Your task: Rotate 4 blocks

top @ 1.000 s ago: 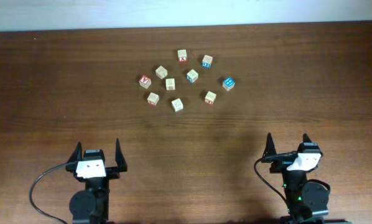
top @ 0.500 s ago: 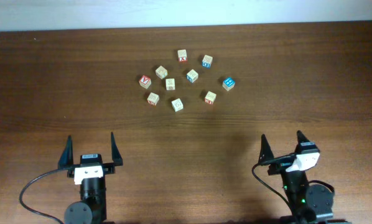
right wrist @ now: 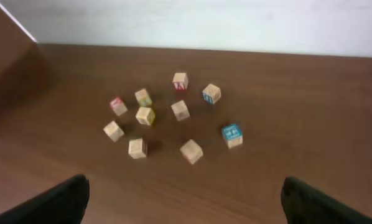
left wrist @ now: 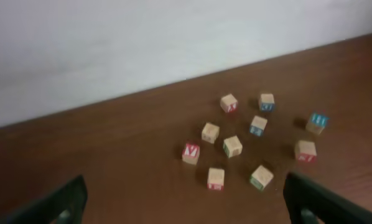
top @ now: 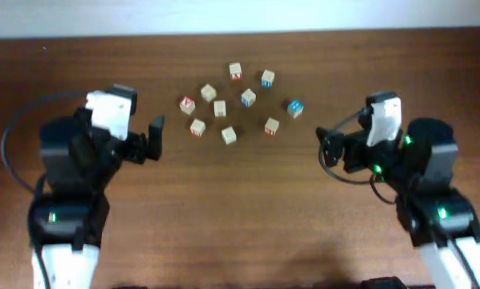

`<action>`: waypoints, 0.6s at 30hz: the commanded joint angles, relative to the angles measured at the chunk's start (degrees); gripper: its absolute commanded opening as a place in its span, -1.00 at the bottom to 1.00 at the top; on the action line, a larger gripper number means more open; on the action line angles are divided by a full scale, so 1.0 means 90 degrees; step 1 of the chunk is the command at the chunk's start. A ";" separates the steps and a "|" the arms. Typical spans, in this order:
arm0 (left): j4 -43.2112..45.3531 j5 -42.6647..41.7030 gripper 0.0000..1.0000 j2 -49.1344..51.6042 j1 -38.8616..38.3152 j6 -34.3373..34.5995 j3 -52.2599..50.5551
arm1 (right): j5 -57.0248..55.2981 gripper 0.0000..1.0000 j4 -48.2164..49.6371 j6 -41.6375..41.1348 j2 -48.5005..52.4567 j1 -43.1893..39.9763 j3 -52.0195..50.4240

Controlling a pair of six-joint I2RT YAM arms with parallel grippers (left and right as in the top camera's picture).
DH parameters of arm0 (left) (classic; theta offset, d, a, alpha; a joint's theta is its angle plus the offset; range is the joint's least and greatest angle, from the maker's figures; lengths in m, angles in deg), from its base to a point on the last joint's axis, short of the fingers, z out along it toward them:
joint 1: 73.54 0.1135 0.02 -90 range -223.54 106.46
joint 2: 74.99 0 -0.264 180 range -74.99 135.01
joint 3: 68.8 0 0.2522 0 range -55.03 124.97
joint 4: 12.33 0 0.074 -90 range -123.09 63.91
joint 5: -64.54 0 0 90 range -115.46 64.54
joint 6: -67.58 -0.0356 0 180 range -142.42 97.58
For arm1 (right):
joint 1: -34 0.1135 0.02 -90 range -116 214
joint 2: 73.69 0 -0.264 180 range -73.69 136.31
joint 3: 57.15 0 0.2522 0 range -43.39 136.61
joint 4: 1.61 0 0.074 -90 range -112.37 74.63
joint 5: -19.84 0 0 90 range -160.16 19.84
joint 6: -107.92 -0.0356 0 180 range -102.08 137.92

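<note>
Several small wooden alphabet blocks lie in a loose cluster on the far middle of the brown table (top: 248, 209). A blue H block (top: 294, 107) (left wrist: 316, 122) (right wrist: 231, 134) sits at the cluster's right edge. At the near edge is a pale block with a green side (top: 229, 135) (left wrist: 260, 177), and a plain pale block (top: 208, 92) lies further back. My left gripper (left wrist: 185, 186) hovers open, left of the cluster, one finger (top: 155, 128) showing from above. To the right of the cluster hangs my right gripper (top: 327, 146) (right wrist: 186, 185), also open. Both are empty and well short of the blocks.
Red-faced cubes (top: 187, 104) (top: 235, 71) and a cube with a blue-outlined face (top: 267, 78) lie mixed among the others. A white wall (left wrist: 142, 43) runs behind the table's far edge. Both arms stand raised over the near half of the table.
Both arms have risen from the table's near edge and swung forward toward the cluster, left arm to its left, right arm to its right. The blocks have not moved.
</note>
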 commanded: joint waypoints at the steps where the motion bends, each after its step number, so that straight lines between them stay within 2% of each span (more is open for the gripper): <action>1: -0.0835 -0.0544 0.98 0.1622 -0.0211 -0.0068 0.1576 | 0.0311 0.97 -0.0491 -0.0930 0.1552 -0.0012 0.1192; 2: -0.1052 -0.0525 0.98 0.2140 -0.0427 -0.0189 0.1984 | 0.0476 0.97 -0.0544 -0.0928 0.2110 0.0066 0.1525; 4: -0.1467 0.0476 0.98 0.3094 -0.1022 -0.0350 0.2669 | 0.0544 0.97 -0.0539 -0.0967 0.3514 0.0566 0.2336; 6: -0.1518 0.1355 0.98 0.3735 -0.1457 -0.0391 0.2786 | -0.0036 0.97 -0.0486 -0.1996 0.4843 0.1039 0.2956; 10: -0.1574 0.1285 0.98 0.3929 -0.1469 -0.0384 0.2781 | -0.0102 0.97 0.0464 -0.2397 0.6098 0.1528 0.2951; 11: -0.1649 0.1285 0.98 0.3929 -0.1469 -0.0386 0.2781 | -0.0435 0.61 0.0461 -0.2526 0.6305 0.1554 0.2951; 12: -0.1668 0.1292 0.98 0.3944 -0.1469 -0.0384 0.2781 | -0.1003 0.47 0.0321 -0.3347 0.6484 0.1583 0.2951; 13: -0.1666 0.1365 0.98 0.3978 -0.1462 -0.0141 0.2781 | -0.1423 0.36 0.0262 -0.3757 0.6657 0.1651 0.2951; 14: -0.1666 0.2220 0.98 0.4075 -0.1409 0.1277 0.2781 | -0.1965 0.25 0.0131 -0.4034 0.6744 0.1792 0.2951; 15: -0.1705 0.2788 0.98 0.4250 -0.1190 0.2708 0.2781 | -0.2387 0.22 0.0083 -0.4070 0.6747 0.1943 0.2951; 16: -0.1698 0.2795 0.98 0.4330 -0.1037 0.2980 0.2781 | -0.2701 0.20 0.0024 -0.4238 0.6749 0.1991 0.2948; 18: -0.1698 0.2795 0.98 0.4478 -0.0925 0.2977 0.2776 | -0.2863 0.04 0.0034 -0.4313 0.6756 0.2028 0.2946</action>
